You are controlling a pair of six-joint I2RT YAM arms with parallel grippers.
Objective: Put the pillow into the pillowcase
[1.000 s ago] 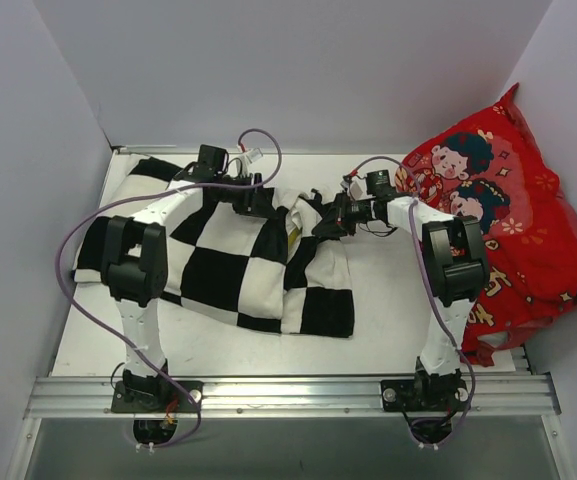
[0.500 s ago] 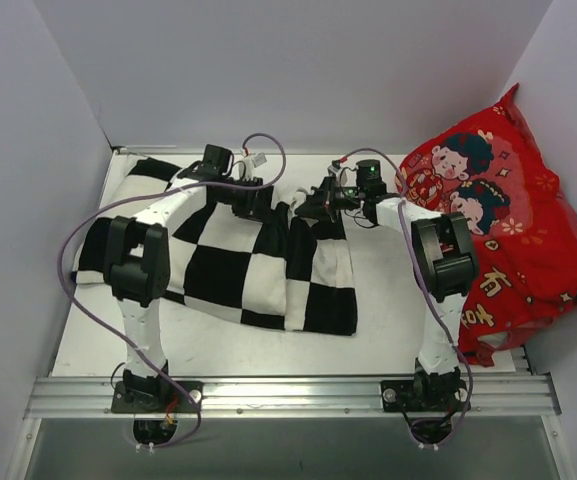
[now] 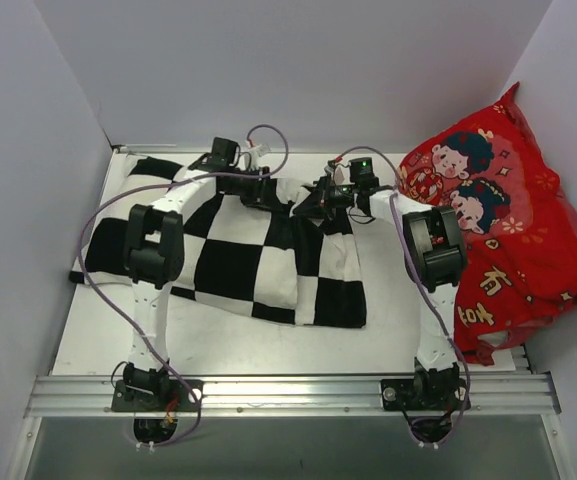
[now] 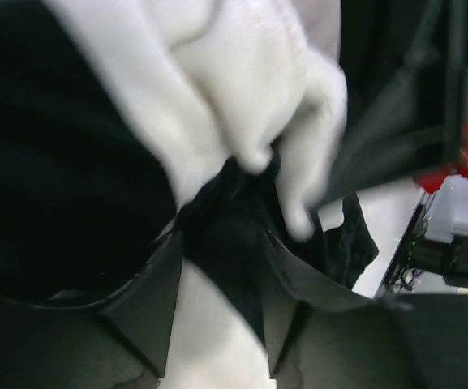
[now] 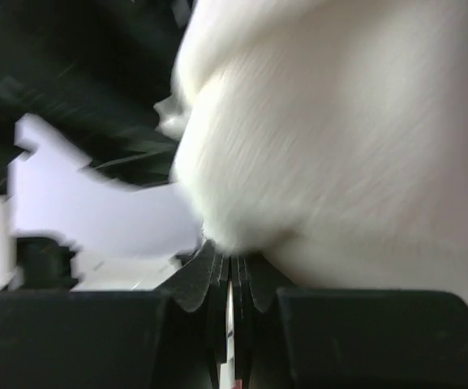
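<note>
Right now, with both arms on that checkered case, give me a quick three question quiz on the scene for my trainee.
1. True or false: the red cushion lies on top of the pillowcase.
2. The right gripper is: A, open in the air; B, shut on the pillowcase's white cloth; C, shut on the red cushion.
3. At which edge of the pillowcase, the near one or the far one, do the left gripper and the right gripper work?
Key: 1 false, it sits off to the right, apart from the pillowcase. 2 B. 3 the far one.
</note>
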